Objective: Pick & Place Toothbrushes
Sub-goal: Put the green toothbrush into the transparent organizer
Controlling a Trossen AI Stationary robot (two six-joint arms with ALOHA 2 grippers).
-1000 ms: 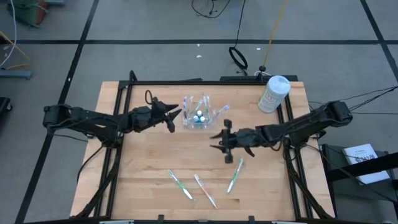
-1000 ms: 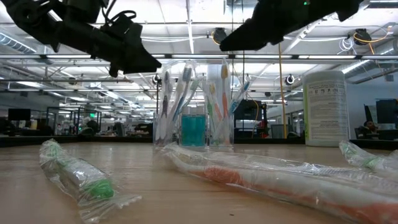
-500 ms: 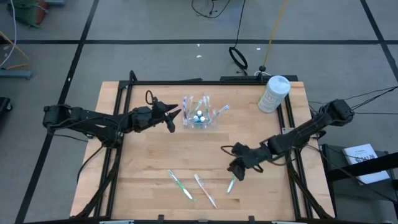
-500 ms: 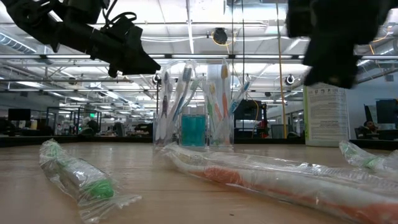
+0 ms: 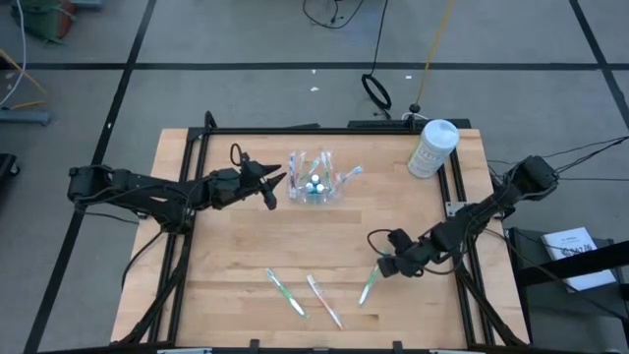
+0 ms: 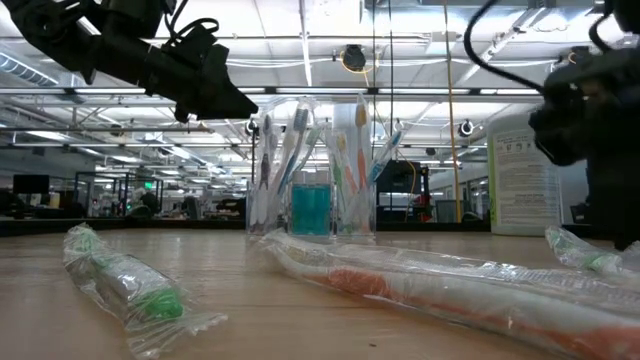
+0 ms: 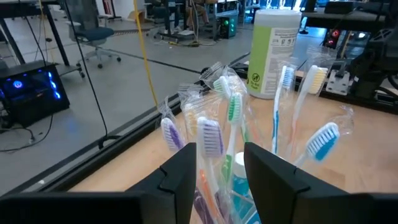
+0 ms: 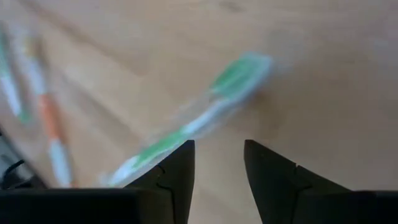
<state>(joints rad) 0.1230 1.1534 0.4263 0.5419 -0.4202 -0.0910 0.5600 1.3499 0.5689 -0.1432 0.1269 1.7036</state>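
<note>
Right gripper [image 5: 383,265] sits low over the green-handled wrapped toothbrush [image 5: 369,283] near the table's front edge, fingers parted with nothing between them and the brush just ahead of the tips in the right wrist view, so the step in hand looks like the reach for a pick. Two more wrapped toothbrushes, one green [image 5: 286,292] and one orange [image 5: 322,300], lie loose beside it, well apart from the clear holder [image 5: 316,185] already full of brushes. Left gripper [image 5: 276,184] hangs just beside that holder, slightly open and empty; next move calls for straddling the thin handle, closing, then carrying it to the holder.
</note>
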